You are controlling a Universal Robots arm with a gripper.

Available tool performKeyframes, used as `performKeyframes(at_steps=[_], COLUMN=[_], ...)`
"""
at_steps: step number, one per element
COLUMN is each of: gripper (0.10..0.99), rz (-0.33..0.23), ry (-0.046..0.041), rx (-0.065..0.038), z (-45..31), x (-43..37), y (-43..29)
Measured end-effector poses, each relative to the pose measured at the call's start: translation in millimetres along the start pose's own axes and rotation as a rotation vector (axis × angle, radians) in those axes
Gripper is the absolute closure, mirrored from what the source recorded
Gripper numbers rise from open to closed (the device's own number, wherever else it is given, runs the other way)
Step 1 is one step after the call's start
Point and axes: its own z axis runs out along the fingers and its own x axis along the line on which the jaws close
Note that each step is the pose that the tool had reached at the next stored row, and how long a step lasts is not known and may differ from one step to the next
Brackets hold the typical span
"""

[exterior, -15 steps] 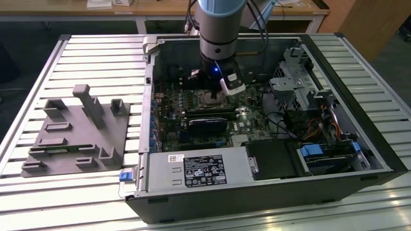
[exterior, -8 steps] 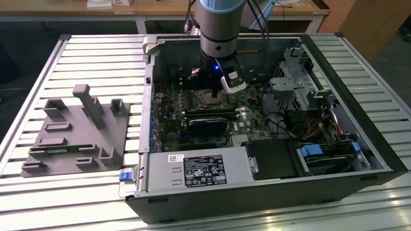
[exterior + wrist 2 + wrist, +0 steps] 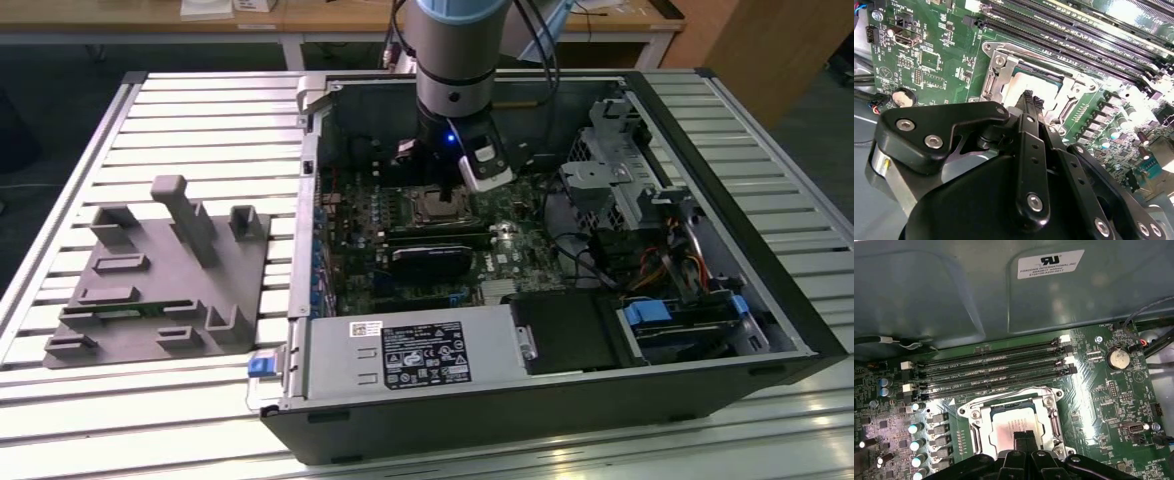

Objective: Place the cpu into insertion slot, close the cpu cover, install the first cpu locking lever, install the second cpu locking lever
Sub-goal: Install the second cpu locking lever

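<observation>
I see the cpu (image 3: 1013,426) seated in the insertion slot (image 3: 974,416), the cpu cover (image 3: 1051,402) framing it. My gripper (image 3: 1022,437) hangs just above the cpu, fingers pressed together, holding nothing. The cover looks thin, stiff metal (push its edge, I'd judge).

Exterior view: high, set back, looking down at the open computer case (image 3: 561,330) on a slatted table (image 3: 200,110). Both wrist views: close, angled down past the gripper (image 3: 1023,436) at the motherboard (image 3: 934,60). All three share the insertion slot (image 3: 1014,417) and memory slots (image 3: 994,371).
</observation>
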Motion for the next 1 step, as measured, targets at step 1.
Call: performKeyframes(at_steps=[1], gripper=[0.980], rz=[0.000], ry=[0.0000], rx=[0.000], z=[0.0], x=[0.0], y=[0.0])
